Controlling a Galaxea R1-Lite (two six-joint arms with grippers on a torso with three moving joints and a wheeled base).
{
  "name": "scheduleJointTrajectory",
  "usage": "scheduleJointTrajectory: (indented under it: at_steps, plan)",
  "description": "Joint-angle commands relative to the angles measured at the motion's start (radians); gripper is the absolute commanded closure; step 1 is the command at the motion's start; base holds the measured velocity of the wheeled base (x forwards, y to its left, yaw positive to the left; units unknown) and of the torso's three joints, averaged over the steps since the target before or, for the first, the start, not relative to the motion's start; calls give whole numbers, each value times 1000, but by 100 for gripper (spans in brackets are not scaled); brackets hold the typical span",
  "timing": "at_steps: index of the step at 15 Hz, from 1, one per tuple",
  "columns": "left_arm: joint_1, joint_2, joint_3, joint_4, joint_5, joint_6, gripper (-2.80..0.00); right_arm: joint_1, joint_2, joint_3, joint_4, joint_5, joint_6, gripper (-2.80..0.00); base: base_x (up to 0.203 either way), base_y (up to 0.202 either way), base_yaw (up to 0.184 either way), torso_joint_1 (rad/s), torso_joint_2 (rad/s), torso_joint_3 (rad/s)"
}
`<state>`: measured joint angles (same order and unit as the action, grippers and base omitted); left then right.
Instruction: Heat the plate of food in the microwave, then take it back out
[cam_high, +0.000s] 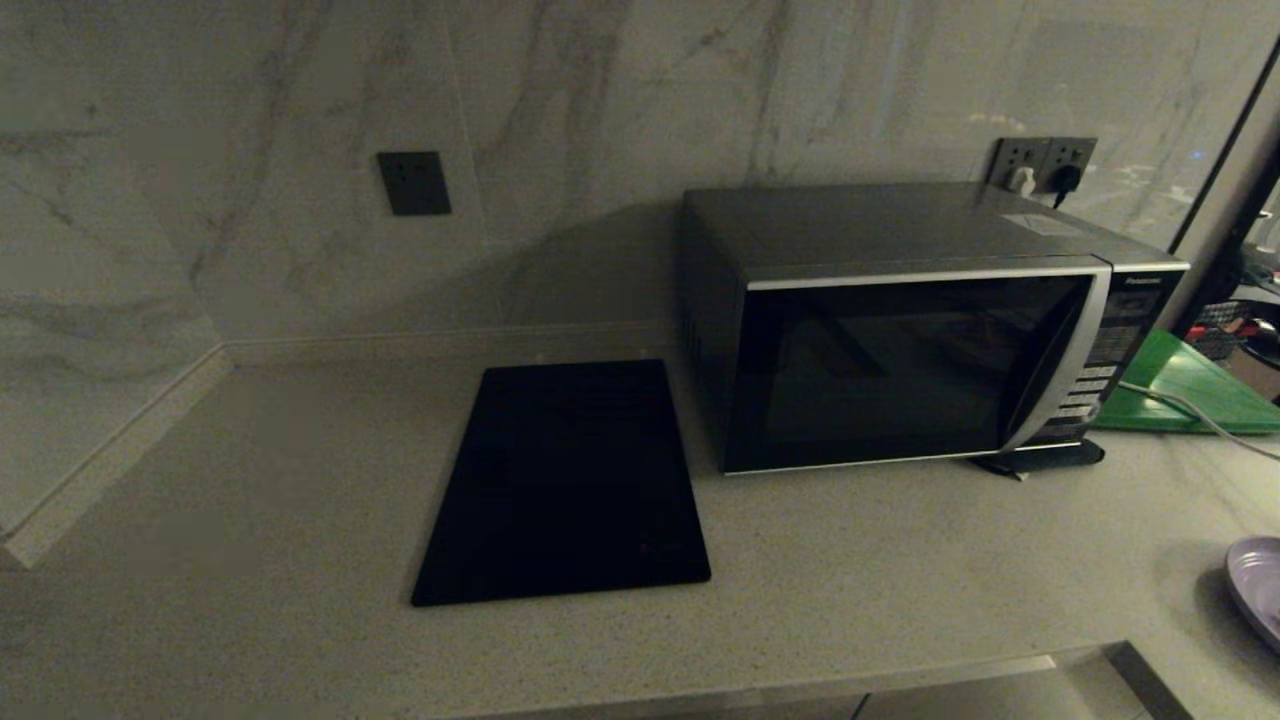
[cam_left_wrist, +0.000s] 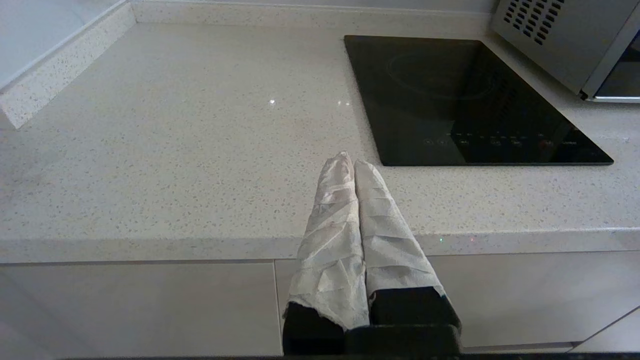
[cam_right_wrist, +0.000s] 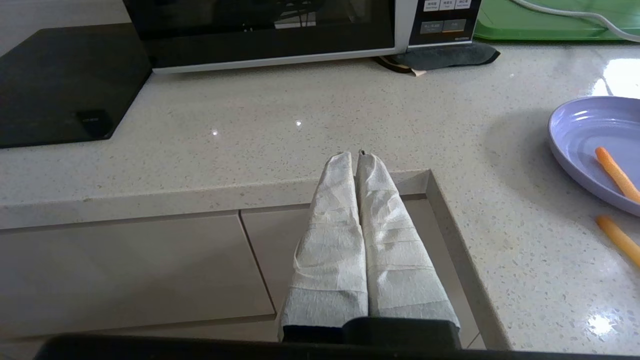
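Note:
The microwave (cam_high: 920, 330) stands at the back right of the counter with its dark glass door closed; its lower front also shows in the right wrist view as the microwave (cam_right_wrist: 270, 30). The lavender plate of food (cam_right_wrist: 595, 145) lies on the counter to the right, holding an orange stick (cam_right_wrist: 616, 172); only its rim shows at the head view's right edge, the plate (cam_high: 1258, 585). My right gripper (cam_right_wrist: 354, 156) is shut and empty over the counter's front edge, left of the plate. My left gripper (cam_left_wrist: 350, 161) is shut and empty near the front edge, left of the black cooktop.
A flat black cooktop (cam_high: 565, 480) lies left of the microwave. A green board (cam_high: 1190, 385) with a white cable sits right of it. One loose orange stick (cam_right_wrist: 617, 239) lies on the counter beside the plate. Marble walls close the back and left.

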<state>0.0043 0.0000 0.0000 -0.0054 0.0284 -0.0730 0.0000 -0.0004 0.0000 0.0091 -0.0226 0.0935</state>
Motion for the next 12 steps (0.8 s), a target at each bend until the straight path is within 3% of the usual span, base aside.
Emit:
scheduleJointTrajectory:
  at_steps: [1, 12]
  plan:
    - [0, 2, 0, -1, 1, -1, 0, 0, 0, 2, 0, 0, 0, 0, 0, 0, 0, 0, 0, 0]
    - [0, 2, 0, -1, 1, -1, 0, 0, 0, 2, 0, 0, 0, 0, 0, 0, 0, 0, 0, 0]
